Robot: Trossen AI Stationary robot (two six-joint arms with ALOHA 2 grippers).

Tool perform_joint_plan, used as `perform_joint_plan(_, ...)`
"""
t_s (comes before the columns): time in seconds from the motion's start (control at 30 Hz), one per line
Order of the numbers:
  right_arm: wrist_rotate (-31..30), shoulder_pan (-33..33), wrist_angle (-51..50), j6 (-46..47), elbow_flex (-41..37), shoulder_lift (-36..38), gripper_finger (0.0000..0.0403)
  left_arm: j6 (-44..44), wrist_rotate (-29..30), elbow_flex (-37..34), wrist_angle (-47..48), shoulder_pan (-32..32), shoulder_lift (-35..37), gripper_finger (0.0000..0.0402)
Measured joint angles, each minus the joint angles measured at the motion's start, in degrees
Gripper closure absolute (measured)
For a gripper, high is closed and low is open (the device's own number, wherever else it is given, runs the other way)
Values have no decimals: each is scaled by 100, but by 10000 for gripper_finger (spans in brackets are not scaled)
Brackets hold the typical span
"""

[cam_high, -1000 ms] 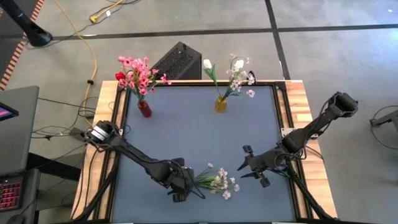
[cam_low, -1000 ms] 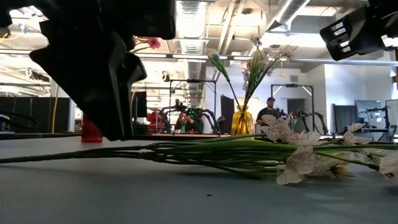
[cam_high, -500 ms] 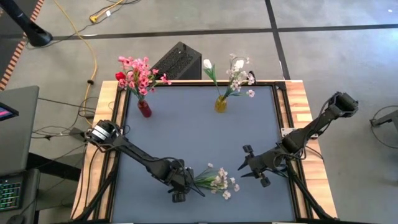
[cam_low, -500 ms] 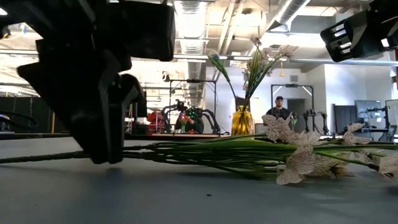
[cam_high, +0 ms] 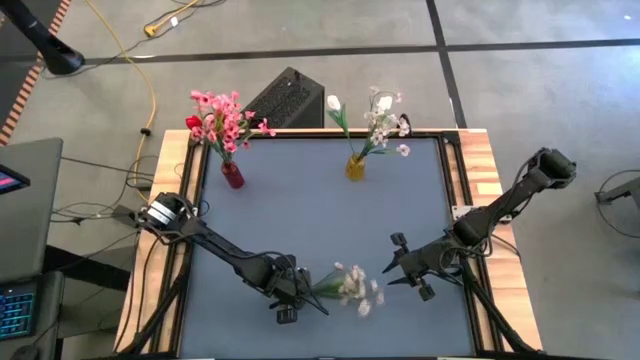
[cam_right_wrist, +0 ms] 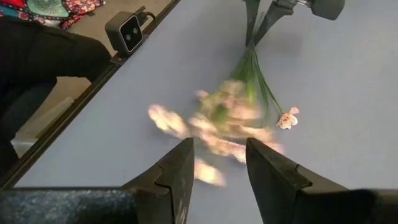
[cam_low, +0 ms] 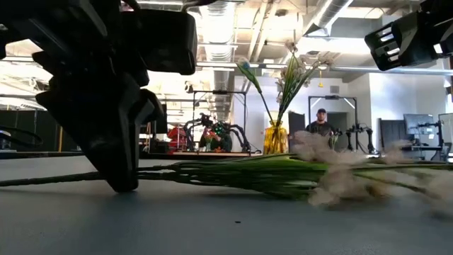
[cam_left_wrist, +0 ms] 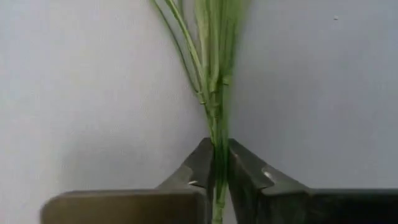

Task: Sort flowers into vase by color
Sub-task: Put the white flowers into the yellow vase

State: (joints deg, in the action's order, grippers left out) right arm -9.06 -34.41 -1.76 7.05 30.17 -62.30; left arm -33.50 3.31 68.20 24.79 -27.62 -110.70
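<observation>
Left gripper low at the near edge of the grey table, jaws closed on the green stem of a pale blossom spray; the left wrist view shows both fingers pinching the stem. Spray's blossoms blurred, lying on the mat toward the right arm. Right gripper hovers beside the blossoms, jaws apart, holding nothing. At the far edge: red vase with pink sprays and a red bud; yellow vase with a white tulip bud and pale sprays. A person stands in the room beyond. No legible writing or labels anywhere.
</observation>
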Motion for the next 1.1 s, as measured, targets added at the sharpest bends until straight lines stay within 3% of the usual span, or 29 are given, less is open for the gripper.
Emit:
perform_joint_plan(0.27,2,-27,-190,91,0,2,233,619,795,321,-228,108,86,392)
perform_joint_plan(0.47,-126,43,-565,97,-4,15,233,1552,2279,446,-268,508,554,399)
perform_joint_plan(0.6,-160,244,-645,105,-4,17,233,2380,3056,452,-890,947,917,399)
perform_joint_plan(0.77,-162,521,-869,105,-4,17,233,3525,2459,452,-2423,1604,1062,398)
perform_joint_plan(0.87,-164,657,-898,97,-4,17,233,4149,2413,452,-3360,1938,1060,395)
perform_joint_plan(1.1,-173,876,-896,-12,-4,20,233,4483,2291,452,-5062,2809,1063,394)
